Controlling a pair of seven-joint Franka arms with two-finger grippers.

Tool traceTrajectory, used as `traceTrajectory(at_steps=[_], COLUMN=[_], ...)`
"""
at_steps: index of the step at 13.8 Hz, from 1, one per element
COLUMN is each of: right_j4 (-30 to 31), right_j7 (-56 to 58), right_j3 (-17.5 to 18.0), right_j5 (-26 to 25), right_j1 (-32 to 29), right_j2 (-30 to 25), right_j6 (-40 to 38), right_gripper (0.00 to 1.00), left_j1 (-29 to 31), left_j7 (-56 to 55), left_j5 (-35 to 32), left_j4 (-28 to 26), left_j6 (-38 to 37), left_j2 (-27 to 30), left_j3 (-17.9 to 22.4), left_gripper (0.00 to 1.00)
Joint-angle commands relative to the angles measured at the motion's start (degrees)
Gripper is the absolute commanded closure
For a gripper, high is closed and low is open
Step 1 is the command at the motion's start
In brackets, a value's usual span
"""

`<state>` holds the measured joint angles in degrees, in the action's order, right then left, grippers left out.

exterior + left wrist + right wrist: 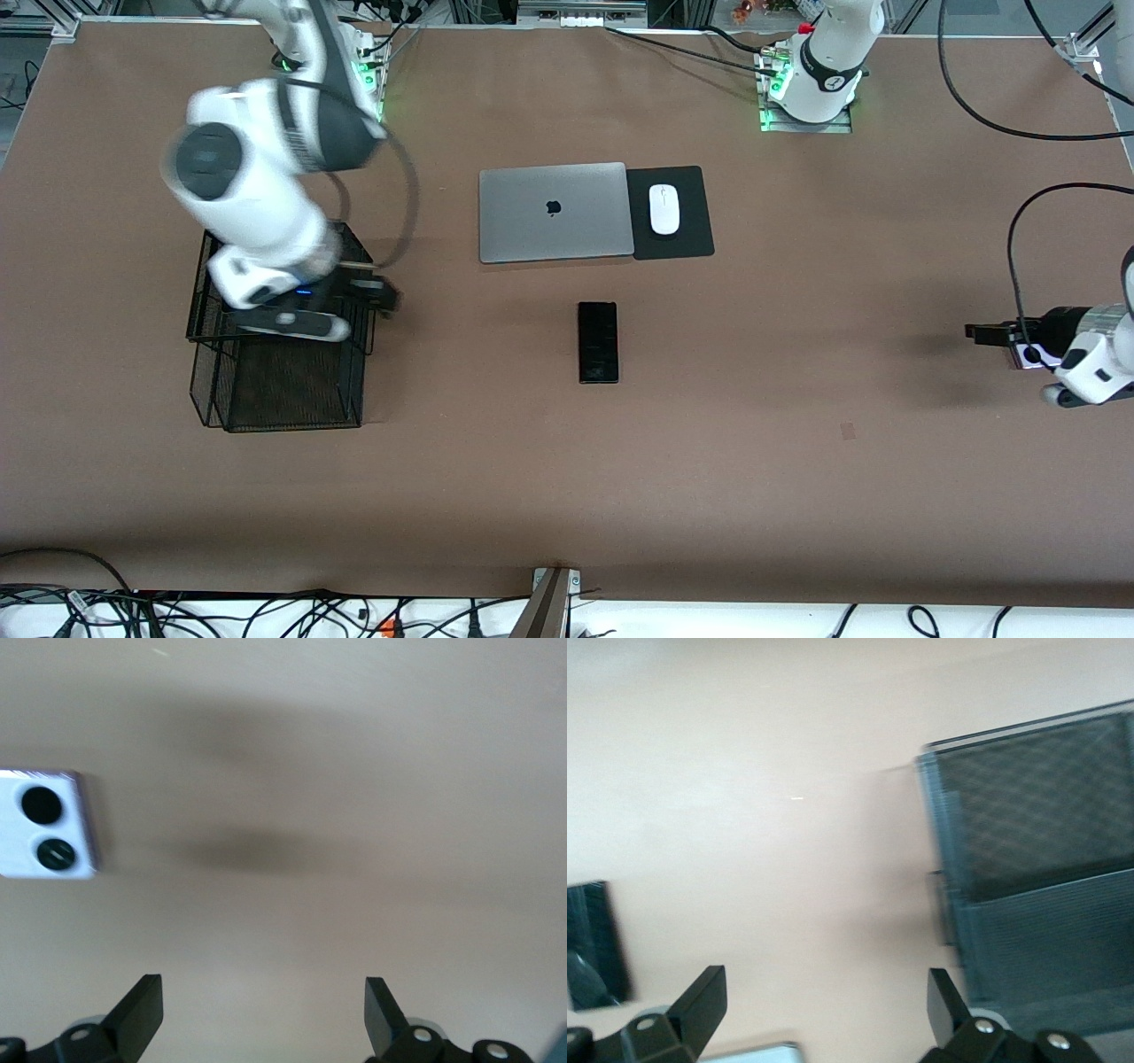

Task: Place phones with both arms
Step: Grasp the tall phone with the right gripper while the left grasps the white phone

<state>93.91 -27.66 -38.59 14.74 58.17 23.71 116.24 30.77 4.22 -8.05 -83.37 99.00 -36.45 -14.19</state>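
We see the long black slab phone (pixel 598 342) lying flat on the brown table (pixel 797 496), nearer to the front camera than the closed grey laptop (pixel 554 212) and the white mouse (pixel 664 209) on its black mouse pad (pixel 687 244).

The right gripper (pixel 383 294) hangs over the edge of the black wire-mesh tiered tray (pixel 275 390) at the right arm's end of the table. In the right wrist view its two black fingers (pixel 700 997) stand wide apart with nothing between them; the mesh tray (pixel 1036 895) shows on one side of that gap and the end of the slab phone (pixel 595 943) well off on the other.

The left gripper (pixel 979 333) is over bare table at the left arm's end, its fingers (pixel 142 1010) likewise spread wide and holding nothing. The small lilac-white flip phone with two black circles (pixel 49 826) lies on the table just beside this gripper, off to one side of the open gap and not between the fingers. From the front we catch only a sliver of that phone (pixel 1028 356) under the left wrist.
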Motion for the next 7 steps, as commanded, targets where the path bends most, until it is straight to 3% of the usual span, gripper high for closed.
traceTrajectory(at_steps=[1,4,7], right_j4=[-10.66,-18.38,-25.16], right_j7=[-10.71,-19.78,-27.51], right_j3=[3.85,6.77,8.71], right_j5=[2.05,1.96,1.7], right_j1=[-0.43,-0.34,0.27], right_j2=[10.11,17.49,23.91], right_j6=[-1.54,-0.75,1.7], right_gripper=[0.0,0.0,0.0], left_j1=[6.56,9.92,11.5], left_j7=[6.04,7.47,7.82], left_j5=[-3.54,-3.9,-12.14], left_j4=[-7.92,-12.52,-12.35], left_j6=[16.68,25.35,33.07], left_j2=[0.59,0.24,-3.36], left_j3=[-0.66,-0.49,-0.4], left_gripper=[0.0,0.0,0.0])
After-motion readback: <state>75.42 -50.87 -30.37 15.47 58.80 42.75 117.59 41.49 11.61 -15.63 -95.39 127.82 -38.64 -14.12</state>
